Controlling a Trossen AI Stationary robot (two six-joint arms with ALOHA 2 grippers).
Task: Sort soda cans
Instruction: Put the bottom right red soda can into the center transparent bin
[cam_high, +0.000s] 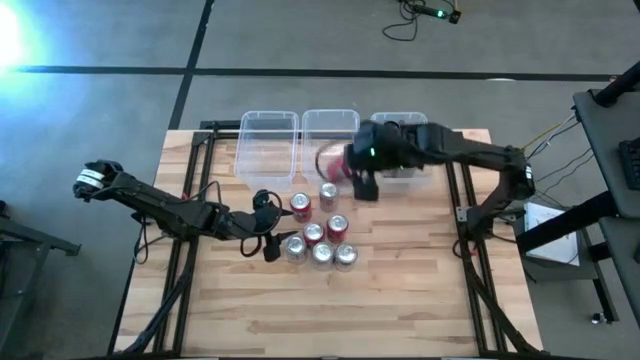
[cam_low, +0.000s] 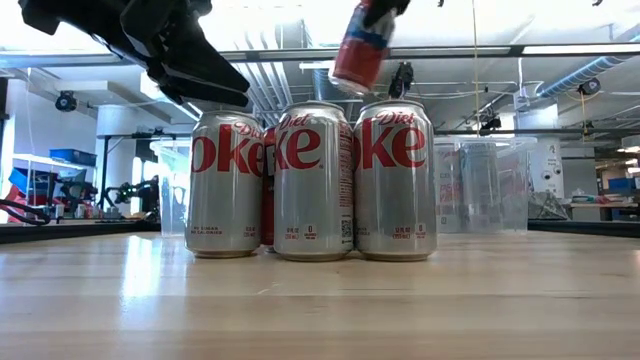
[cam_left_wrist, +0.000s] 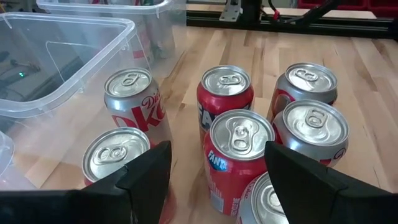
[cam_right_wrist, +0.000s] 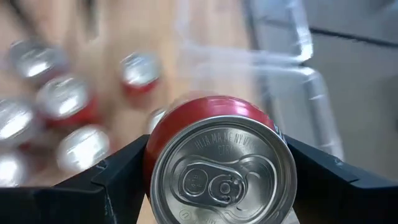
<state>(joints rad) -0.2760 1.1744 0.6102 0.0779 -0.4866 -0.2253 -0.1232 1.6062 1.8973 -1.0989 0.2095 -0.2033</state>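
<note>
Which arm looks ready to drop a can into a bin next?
The right: its tool already grips a red can above the middle clear bin. The left tool is open and empty beside the cluster.

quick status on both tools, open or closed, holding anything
Left tool: open, empty, beside the cans on the table.
Right tool: shut on a red can, lifted near the bins.

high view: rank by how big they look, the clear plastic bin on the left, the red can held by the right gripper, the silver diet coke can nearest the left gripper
1. Clear plastic bin.
2. Red can in the right gripper; raised toward the camera, so it looks bigger than it would on the table.
3. Silver can by the left gripper.
</note>
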